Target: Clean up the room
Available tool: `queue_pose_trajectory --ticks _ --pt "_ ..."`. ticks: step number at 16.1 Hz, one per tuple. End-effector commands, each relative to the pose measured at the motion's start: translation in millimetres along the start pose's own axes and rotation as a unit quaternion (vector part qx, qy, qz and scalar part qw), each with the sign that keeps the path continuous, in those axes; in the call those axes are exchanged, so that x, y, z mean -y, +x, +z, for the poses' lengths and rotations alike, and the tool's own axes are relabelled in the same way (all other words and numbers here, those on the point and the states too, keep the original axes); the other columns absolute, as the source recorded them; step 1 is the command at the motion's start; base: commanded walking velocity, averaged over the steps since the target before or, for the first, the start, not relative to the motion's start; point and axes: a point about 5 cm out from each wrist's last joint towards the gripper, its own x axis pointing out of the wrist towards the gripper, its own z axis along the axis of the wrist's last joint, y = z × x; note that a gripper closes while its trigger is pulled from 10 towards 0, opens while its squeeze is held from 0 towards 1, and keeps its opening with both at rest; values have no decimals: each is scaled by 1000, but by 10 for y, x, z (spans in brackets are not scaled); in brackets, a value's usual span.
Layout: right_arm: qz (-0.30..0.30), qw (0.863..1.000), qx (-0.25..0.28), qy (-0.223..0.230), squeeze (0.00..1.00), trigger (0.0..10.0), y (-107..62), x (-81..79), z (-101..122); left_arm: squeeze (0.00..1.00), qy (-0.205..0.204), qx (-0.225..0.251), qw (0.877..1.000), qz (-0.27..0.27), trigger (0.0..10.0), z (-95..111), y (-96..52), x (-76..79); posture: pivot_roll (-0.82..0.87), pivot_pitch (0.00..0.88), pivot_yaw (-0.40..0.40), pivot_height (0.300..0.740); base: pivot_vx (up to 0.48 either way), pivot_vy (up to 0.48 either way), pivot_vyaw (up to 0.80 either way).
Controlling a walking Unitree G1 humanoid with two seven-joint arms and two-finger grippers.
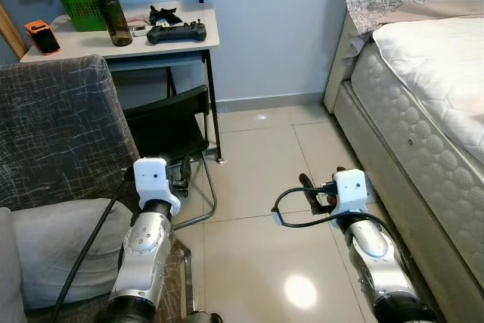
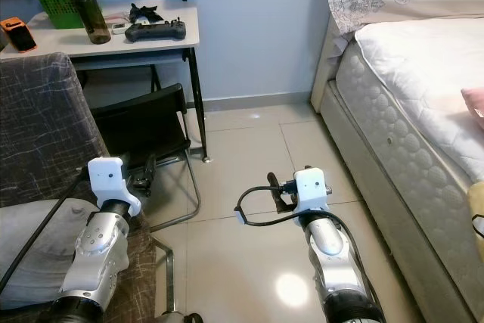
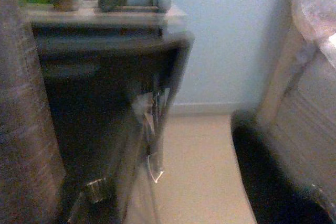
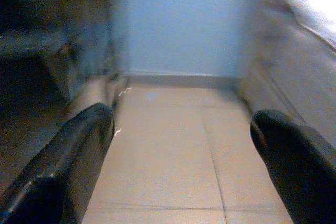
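Our right gripper is spread wide and empty over bare floor; we cannot tell the left gripper's state. The clutter, a controller and bottle, sits on the desk ahead to our left, nearer our left arm.

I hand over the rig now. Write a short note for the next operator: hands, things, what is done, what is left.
Right hand: open, empty, held low over the tiled floor between the desk and the bed.
Left hand: low beside the black folding chair and grey sofa; its fingers cannot be judged.
On the desk: controller, dark bottle, green basket, orange item.
Done: nothing held, no tidying visible. Left: choose a first item, probably on the desk.
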Motion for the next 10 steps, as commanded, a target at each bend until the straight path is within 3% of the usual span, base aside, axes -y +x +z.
queue_pose_trajectory --ticks 1,2,5,7,8,10 --pt "-28 999 -35 22 0 10000 -96 7 -121 0 -2 -11 998 -56 10000 50 58 116 -304 0 156 740 0 0 0" --pt "1 999 -37 16 0 10000 -48 -77 -127 0 12 -2 998 -53 10000 49 2 57 -301 0 156 740 0 0 0" --pt "8 999 -38 15 0 10000 -60 -117 -120 0 12 5 999 -52 10000 68 15 43 -291 0 151 740 0 0 0" --pt "31 998 -46 -9 0 10000 24 -47 -43 0 3 -8 999 -37 10000 -127 -148 19 -222 0 63 740 0 0 0" --pt "52 997 -48 -20 0 10000 107 -48 2 0 -3 3 1000 -15 10000 -120 -185 -6 -168 0 18 740 0 0 0" --pt "78 995 -56 -15 0 10000 229 -159 27 0 26 22 999 0 10000 -59 -247 -62 -104 0 -21 740 0 0 0"
